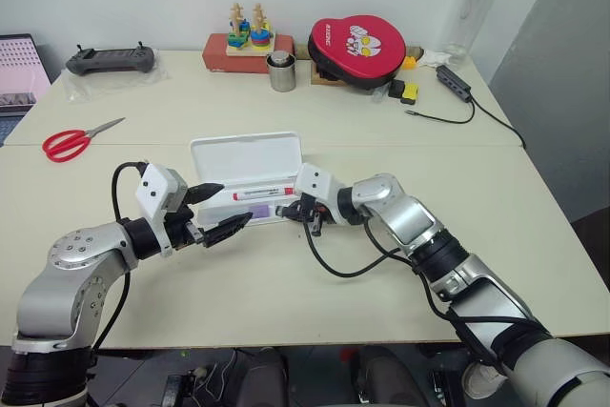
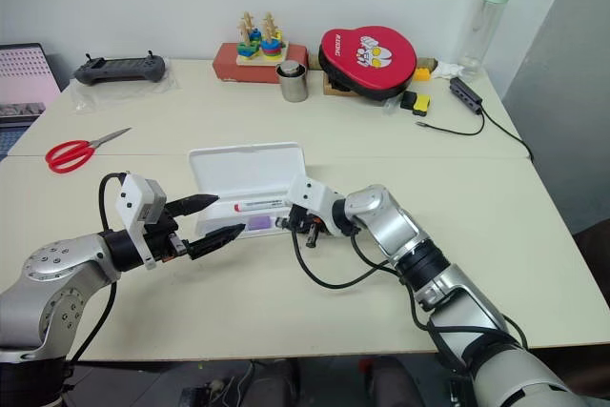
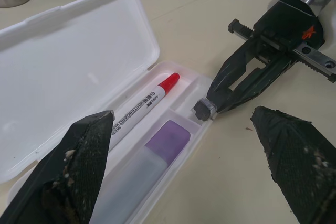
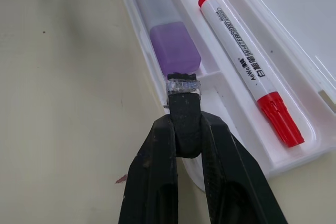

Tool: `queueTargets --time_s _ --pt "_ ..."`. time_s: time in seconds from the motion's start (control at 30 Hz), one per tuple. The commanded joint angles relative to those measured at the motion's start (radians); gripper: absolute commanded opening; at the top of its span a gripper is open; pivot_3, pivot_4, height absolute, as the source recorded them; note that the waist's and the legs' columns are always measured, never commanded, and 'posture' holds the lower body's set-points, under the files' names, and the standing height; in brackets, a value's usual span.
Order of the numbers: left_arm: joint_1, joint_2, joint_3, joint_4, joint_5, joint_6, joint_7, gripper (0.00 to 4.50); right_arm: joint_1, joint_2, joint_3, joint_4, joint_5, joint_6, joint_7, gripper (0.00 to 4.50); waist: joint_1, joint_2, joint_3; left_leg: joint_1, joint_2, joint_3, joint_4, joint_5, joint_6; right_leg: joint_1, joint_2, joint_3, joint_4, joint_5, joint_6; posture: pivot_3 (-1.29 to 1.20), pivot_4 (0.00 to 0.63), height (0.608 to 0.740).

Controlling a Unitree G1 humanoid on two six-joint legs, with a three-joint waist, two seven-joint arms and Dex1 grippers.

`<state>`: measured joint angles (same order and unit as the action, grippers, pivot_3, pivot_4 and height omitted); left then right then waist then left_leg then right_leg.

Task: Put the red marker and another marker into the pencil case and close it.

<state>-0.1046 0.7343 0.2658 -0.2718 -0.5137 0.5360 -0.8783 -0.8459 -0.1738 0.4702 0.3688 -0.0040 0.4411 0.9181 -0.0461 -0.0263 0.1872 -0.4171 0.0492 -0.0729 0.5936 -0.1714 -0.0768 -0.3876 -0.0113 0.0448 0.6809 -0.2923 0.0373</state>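
Both markers sit in the open case. Right gripper is pinched on a black stub at the tray's edge; left gripper gapes empty. Closing now could jam the lid on that stub.

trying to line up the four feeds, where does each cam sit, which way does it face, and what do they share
Head views: on the head, looking forward and down at the table; both arms show.
Left wrist view: looks along the open left gripper at the pencil case; the right gripper shows too.
Right wrist view: looks along the shut right gripper at the case's edge.
Shared: the red marker and purple-capped marker in the case.
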Motion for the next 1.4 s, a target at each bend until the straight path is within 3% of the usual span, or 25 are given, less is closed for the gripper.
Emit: queueTargets --time_s 0.03,0.17,0.23,0.27,0.5,0.77,0.93,1.17,1.4 --pt "0.000 -0.002 0.027 -0.046 -0.029 -0.008 0.011 4.50 -0.027 0.012 -0.063 -0.050 0.052 0.041 0.020 0.27 0.000 0.000 0.000 0.000 0.000 0.000 0.000 0.000 0.000 0.000 0.000 0.000 0.000 0.000 0.000 0.00 0.150 0.740" --pt "-0.011 -0.003 0.019 -0.042 -0.029 -0.011 0.018 4.50 -0.036 0.005 -0.050 -0.003 0.019 0.028 0.003 0.27 -0.002 0.000 0.000 0.000 0.000 0.000 0.000 0.000 0.000 0.000 0.000 0.000 0.000 0.000 0.000 0.00 0.150 0.740" --pt "-0.015 -0.002 0.015 -0.039 -0.029 -0.014 0.021 4.50 -0.037 0.008 -0.049 0.009 0.016 0.025 0.003 0.97 -0.002 0.000 0.000 0.000 0.000 0.000 0.000 0.000 0.000 0.000 0.000 0.000 0.000 0.000 0.000 0.00 0.150 0.740" --pt "-0.018 -0.003 0.014 -0.037 -0.029 -0.015 0.023 4.50 -0.039 0.012 -0.050 0.017 0.014 0.023 0.000 1.07 -0.002 0.000 0.000 0.000 0.000 0.000 0.000 0.000 0.000 0.000 0.000 0.000 0.000 0.000 0.000 0.00 0.150 0.740" --pt "-0.023 -0.013 0.013 -0.035 -0.030 -0.017 0.036 4.50 -0.057 0.030 -0.068 0.038 0.015 0.021 -0.009 2.87 -0.003 0.000 0.000 0.000 0.000 0.000 0.000 0.000 0.000 0.000 0.000 0.000 0.000 0.000 0.000 0.00 0.150 0.740" --pt "-0.018 -0.030 0.041 -0.039 -0.041 -0.014 0.070 4.50 -0.092 0.040 -0.140 0.009 0.099 0.028 0.044 4.48 -0.003 0.000 0.000 0.000 0.000 0.000 0.000 0.000 0.000 0.000 0.000 0.000 0.000 0.000 0.000 0.00 0.150 0.740" --pt "-0.046 -0.083 0.125 -0.003 -0.073 0.023 0.197 4.50 -0.262 0.078 -0.288 0.124 0.179 0.031 -0.024 3.58 -0.005 0.000 0.000 0.000 0.000 0.000 0.000 0.000 0.000 -0.001 0.000 0.000 0.001 0.000 0.000 0.00 0.150 0.740" --pt "-0.083 -0.144 0.172 0.002 -0.092 0.026 0.312 4.50 -0.533 0.131 -0.379 0.611 0.090 -0.148 -0.333 1.80 -0.007 -0.003 -0.001 0.000 0.000 0.000 -0.001 0.000 0.000 0.000 0.000 0.000 -0.001 0.000 -0.001 0.00 0.150 0.740" --pt "-0.043 -0.152 0.163 -0.046 -0.095 0.023 0.341 4.50 -0.590 0.172 -0.372 0.836 0.004 -0.288 -0.447 0.11 -0.006 -0.002 -0.001 -0.002 -0.002 0.001 -0.002 0.000 0.000 -0.002 -0.003 0.000 -0.001 0.000 -0.001 0.00 0.150 0.740"
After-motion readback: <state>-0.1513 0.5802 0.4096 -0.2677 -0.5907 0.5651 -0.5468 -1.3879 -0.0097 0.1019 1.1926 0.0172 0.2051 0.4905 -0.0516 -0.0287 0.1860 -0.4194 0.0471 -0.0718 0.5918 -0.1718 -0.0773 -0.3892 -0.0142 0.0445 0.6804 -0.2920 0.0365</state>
